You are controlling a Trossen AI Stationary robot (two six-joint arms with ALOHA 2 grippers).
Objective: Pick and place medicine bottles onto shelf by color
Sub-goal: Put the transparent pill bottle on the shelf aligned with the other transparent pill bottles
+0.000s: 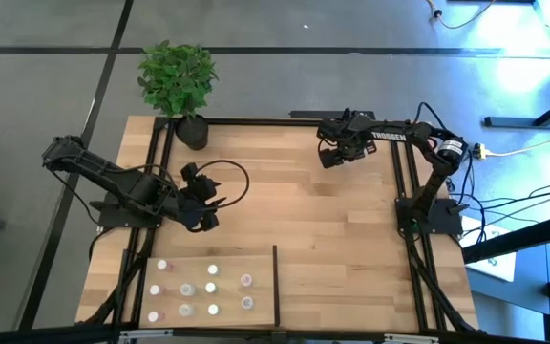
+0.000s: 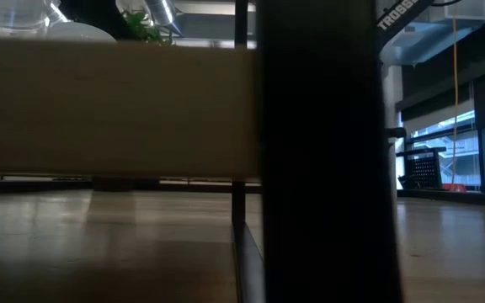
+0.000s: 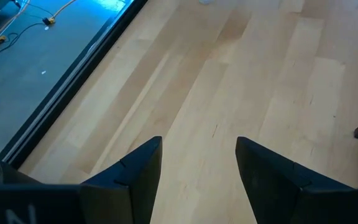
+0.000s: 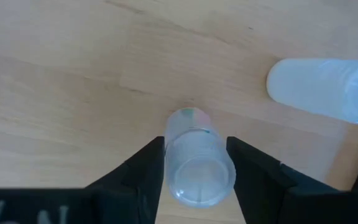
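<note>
Right jaws (image 4: 194,171): we see them part open around a bottle (image 4: 197,163) | second bottle (image 4: 323,89) beside | left jaws (image 3: 199,171): apart, over bare desk (image 3: 229,81)

Taking the tabletop (image 1: 332,229) as the landmark: the left arm (image 1: 103,177) reaches in from the tabletop's left edge, elbow raised outboard, forearm angled toward the middle. The left gripper (image 3: 199,163) hangs over bare boards left of centre, its two dark fingers (image 3: 135,174) spread apart with nothing between them. The right arm (image 1: 428,153) rises from its base at the tabletop's right edge and stretches along the far edge. The right gripper (image 4: 195,163) points down near the far edge, its fingers (image 4: 143,168) part open on either side of a small clear bottle (image 4: 197,165).
</note>
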